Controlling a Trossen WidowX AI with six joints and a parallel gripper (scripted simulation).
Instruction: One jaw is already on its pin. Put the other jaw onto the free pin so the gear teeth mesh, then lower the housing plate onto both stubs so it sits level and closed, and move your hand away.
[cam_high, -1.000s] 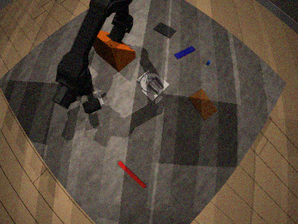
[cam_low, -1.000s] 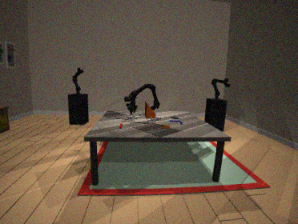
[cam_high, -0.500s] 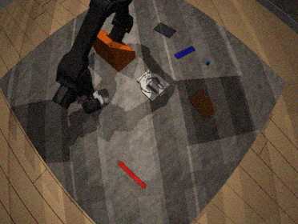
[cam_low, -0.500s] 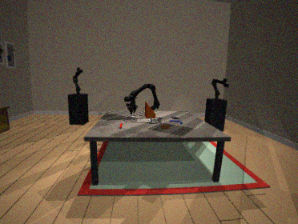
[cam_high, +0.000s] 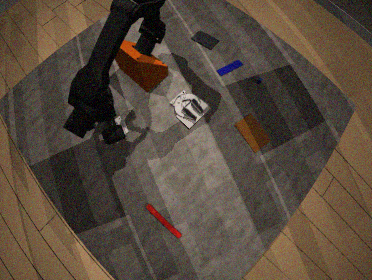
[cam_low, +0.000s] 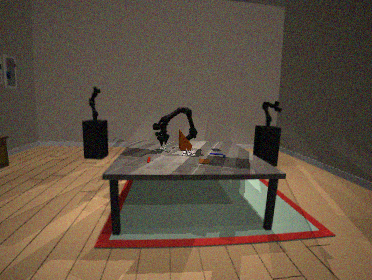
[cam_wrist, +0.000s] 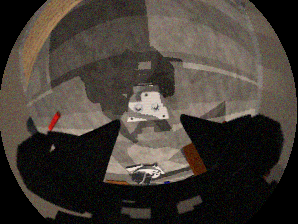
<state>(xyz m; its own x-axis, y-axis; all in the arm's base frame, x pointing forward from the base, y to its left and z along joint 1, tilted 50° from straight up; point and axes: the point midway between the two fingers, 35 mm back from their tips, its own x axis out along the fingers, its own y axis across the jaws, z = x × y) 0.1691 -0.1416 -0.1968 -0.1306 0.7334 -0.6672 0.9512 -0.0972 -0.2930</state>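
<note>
A white base (cam_high: 190, 124) (cam_low: 188, 153) lies right of the orange wedge's foot; in the wrist view it is small and low in the picture. Two dark jaws (cam_high: 188, 114) (cam_high: 197, 104) lie on it, side by side; whether each is on its pin and whether the teeth mesh is too small to tell. The white housing plate (cam_high: 121, 125) (cam_wrist: 145, 114) lies apart from the base, with two round features and small corner holes, partly hidden by the gripper in the top view. My gripper (cam_low: 162, 143) (cam_wrist: 150, 120) is wide open and empty, above the plate.
A large orange wedge (cam_high: 145, 72) (cam_low: 184, 142) stands behind the base, near the arm. A brown-orange block (cam_high: 252, 132), a blue bar (cam_high: 230, 68) and a dark grey slab (cam_high: 205, 40) lie to the right. A red bar (cam_high: 164, 221) (cam_wrist: 54, 121) lies toward the front.
</note>
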